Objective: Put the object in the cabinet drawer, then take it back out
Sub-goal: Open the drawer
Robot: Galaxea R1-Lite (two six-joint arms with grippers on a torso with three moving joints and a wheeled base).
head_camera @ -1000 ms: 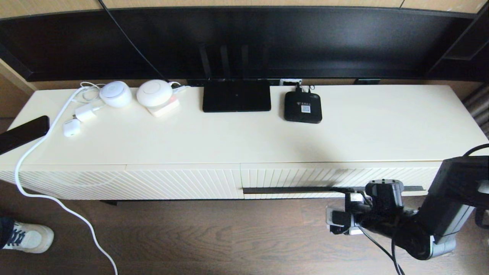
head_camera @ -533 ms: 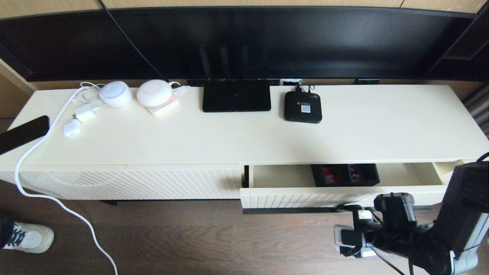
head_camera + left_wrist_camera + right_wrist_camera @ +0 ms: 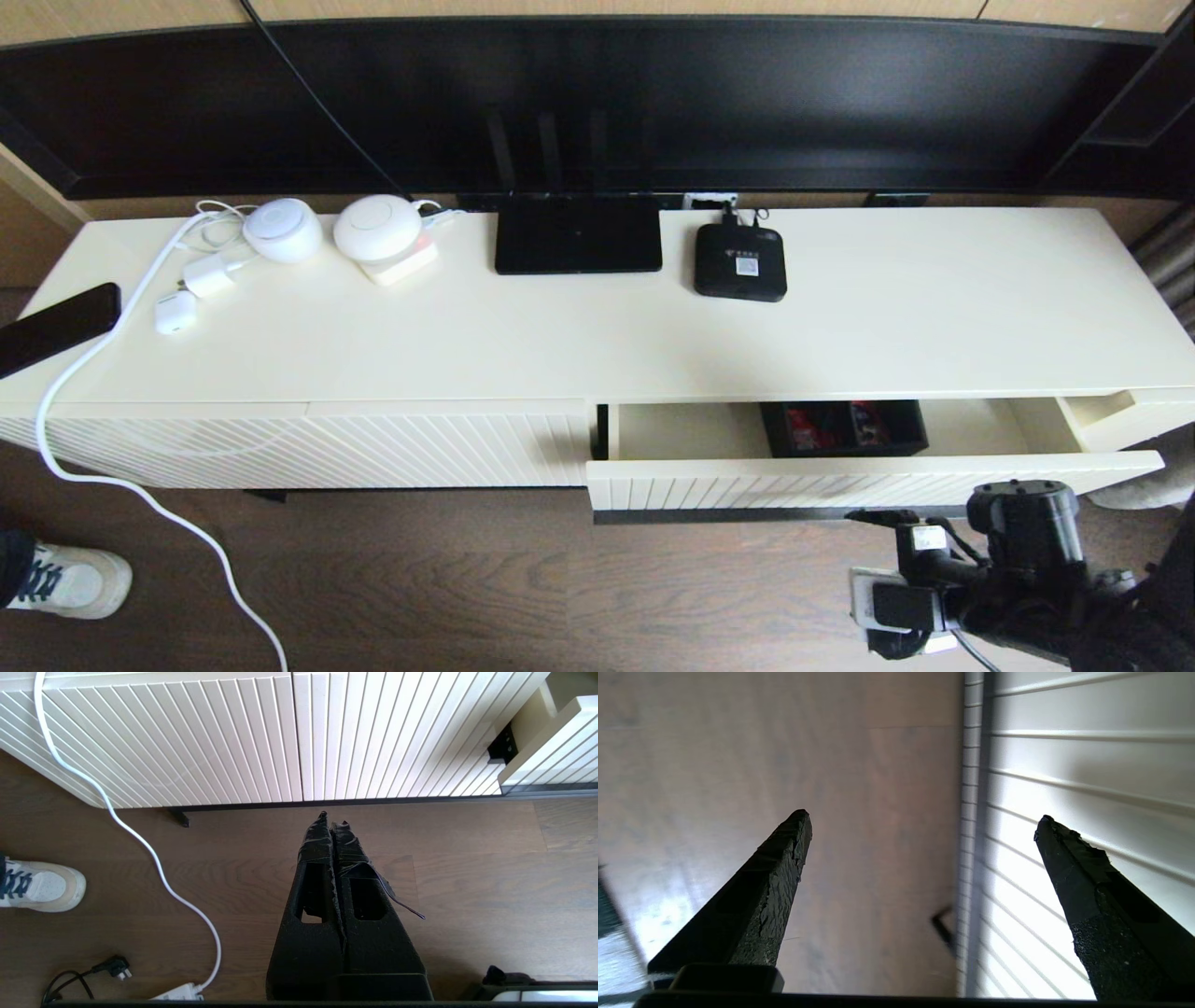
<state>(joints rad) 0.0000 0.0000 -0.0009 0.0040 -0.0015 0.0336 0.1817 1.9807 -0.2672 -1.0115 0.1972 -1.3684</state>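
Drawer: you have the cabinet drawer [image 3: 840,476] pulled partway out of the right half of the cabinet, its ribbed front and dark bar handle facing you.
Object: the black organizer box [image 3: 843,427] sits inside the drawer against its back, part under the cabinet top, with red and white items showing in its compartments.
Right end effector [image 3: 920,821]: your right end effector is spread wide and grips nothing; it hangs low in front of the drawer front, just off the handle, one finger before the ribbed face and the other over the floor.
Left end effector [image 3: 332,817]: your left end effector is closed tight on nothing, parked over the wooden floor [image 3: 467,882] before the diagonally ribbed front [image 3: 187,742].
Cabinet top: the router [image 3: 577,233] and set-top box [image 3: 740,261] lie by the back edge.
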